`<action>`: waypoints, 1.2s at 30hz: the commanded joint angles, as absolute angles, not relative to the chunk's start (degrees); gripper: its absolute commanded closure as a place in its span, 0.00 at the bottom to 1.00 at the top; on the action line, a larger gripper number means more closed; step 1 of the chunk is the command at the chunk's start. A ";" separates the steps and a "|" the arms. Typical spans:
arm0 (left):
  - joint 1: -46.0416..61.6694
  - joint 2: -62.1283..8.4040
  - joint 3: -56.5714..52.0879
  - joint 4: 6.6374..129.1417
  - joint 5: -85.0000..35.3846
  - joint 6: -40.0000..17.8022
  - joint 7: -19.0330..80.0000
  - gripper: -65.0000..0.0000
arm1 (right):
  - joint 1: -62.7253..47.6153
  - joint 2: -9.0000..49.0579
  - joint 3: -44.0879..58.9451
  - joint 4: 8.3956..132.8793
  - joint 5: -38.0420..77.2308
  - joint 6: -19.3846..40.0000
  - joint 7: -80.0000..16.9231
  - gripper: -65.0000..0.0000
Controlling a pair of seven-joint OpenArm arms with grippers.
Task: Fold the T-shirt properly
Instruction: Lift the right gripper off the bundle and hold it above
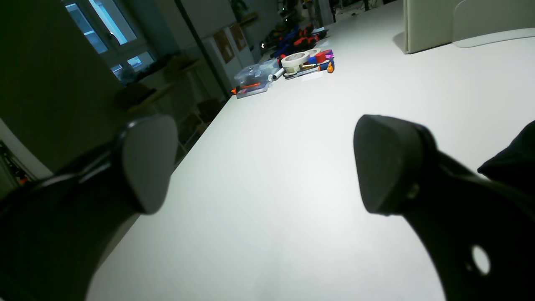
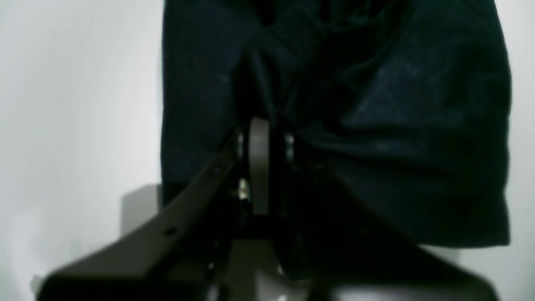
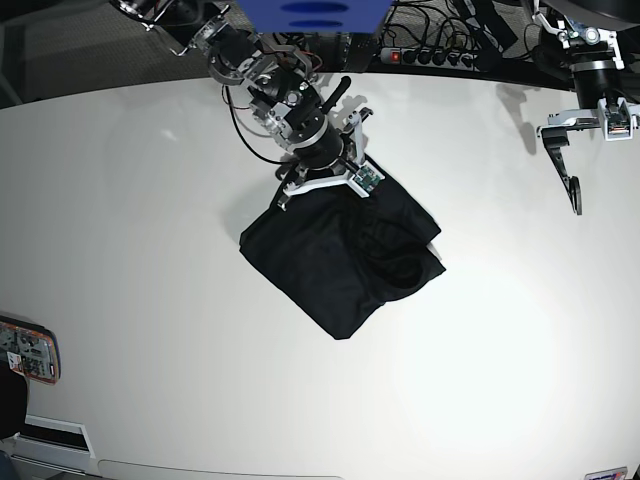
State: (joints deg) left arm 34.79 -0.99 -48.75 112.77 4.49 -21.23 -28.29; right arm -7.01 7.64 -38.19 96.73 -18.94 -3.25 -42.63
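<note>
left wrist: left gripper (image 1: 267,165) held wide apart, empty, over bare table (image 1: 292,217), a corner of the shirt (image 1: 512,159) at frame edge | right wrist: right gripper (image 2: 260,138) pinched shut on shirt fold | base: shirt bunched mid-table; edge should be lifted slowly, cloth kept taut

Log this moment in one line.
right gripper: shut on T-shirt | left gripper: open, off cloth | fold: unfinished
</note>
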 commanded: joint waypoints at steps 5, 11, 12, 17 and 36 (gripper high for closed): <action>35.21 -1.54 -48.92 113.71 3.47 -20.88 -30.11 0.00 | -6.64 7.08 -38.02 104.84 -19.12 -3.56 -41.10 1.00; 35.12 -1.54 -48.92 113.71 3.47 -20.88 -30.02 0.00 | -6.73 7.08 -38.37 107.74 -19.12 -3.56 -46.29 1.00; 35.12 -1.54 -48.92 113.71 3.47 -20.88 -30.02 0.00 | -6.73 7.08 -38.46 107.74 -19.12 -3.56 -46.37 1.00; 35.12 -1.54 -48.92 113.71 3.47 -20.88 -29.93 0.00 | -6.81 7.34 -38.46 108.09 -19.12 -3.56 -46.37 1.00; 34.95 -1.54 -46.11 113.71 3.56 -20.88 -29.76 0.00 | -10.51 17.71 -38.64 107.91 -19.21 -3.56 -46.29 1.00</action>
